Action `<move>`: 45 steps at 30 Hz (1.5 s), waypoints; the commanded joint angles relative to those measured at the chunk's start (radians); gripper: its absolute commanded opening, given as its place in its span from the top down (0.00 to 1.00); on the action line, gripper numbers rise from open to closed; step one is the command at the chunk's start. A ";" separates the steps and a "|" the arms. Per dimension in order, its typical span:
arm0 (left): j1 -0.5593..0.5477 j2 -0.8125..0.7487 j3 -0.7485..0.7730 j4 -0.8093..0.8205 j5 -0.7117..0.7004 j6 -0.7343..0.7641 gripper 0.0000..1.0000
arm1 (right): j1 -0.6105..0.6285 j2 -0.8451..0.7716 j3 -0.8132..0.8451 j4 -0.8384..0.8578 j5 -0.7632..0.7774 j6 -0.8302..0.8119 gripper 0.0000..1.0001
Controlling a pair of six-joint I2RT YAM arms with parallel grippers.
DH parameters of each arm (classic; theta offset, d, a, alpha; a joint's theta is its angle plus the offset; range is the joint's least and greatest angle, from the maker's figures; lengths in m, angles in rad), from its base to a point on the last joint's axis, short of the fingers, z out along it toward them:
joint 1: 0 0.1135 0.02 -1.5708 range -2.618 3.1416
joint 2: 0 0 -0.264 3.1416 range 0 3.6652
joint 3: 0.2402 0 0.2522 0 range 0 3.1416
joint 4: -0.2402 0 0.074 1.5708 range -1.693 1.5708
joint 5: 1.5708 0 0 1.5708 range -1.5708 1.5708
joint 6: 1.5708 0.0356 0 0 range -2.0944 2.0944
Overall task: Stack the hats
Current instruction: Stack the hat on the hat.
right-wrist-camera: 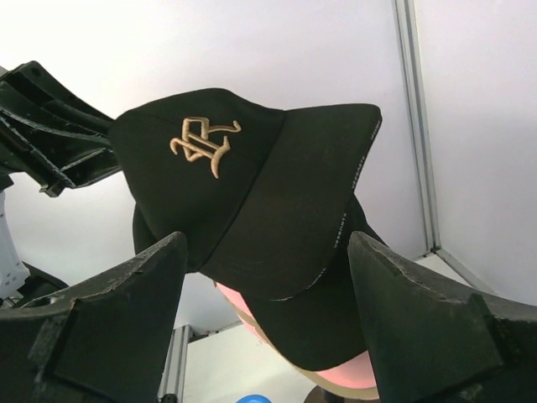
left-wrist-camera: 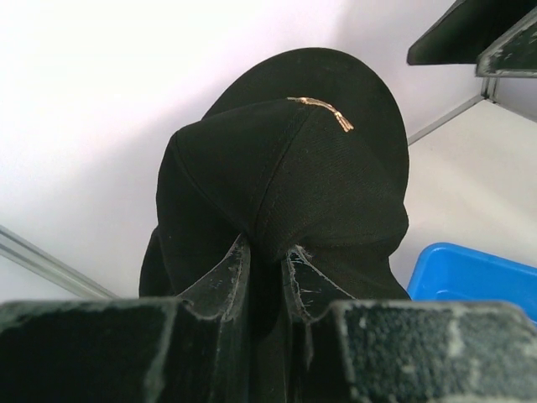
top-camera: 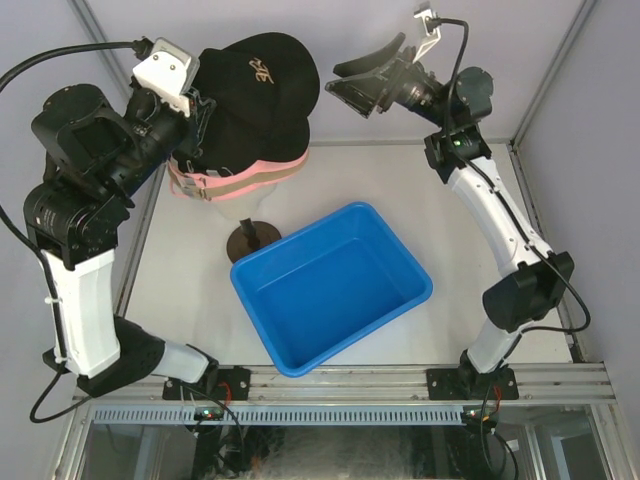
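Left hand [left-wrist-camera: 267, 252] clamps the rear of the top black cap [top-camera: 262, 80], sitting on the stacked hats [top-camera: 262, 170] over the mannequin head [top-camera: 238, 197]; right hand [top-camera: 365, 85] gapes empty near its brim. A snagged release could drag the cap askew.

A tan embroidered monogram [right-wrist-camera: 204, 144] of interlocked letters is shown on the front of the topmost black cap [right-wrist-camera: 268, 197], left of centre in the right wrist view; its letters cannot be told surely. White print [right-wrist-camera: 362, 159] along the brim's edge is too small to be read.
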 commanded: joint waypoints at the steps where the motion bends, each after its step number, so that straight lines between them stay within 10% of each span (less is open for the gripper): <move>1: 0.008 -0.027 0.026 0.060 0.022 -0.039 1.00 | 0.016 0.045 0.085 0.012 -0.023 0.005 0.23; 45: 0.005 -0.101 -0.055 0.033 -0.111 0.055 1.00 | 0.169 0.431 0.617 -0.054 -0.084 0.005 0.23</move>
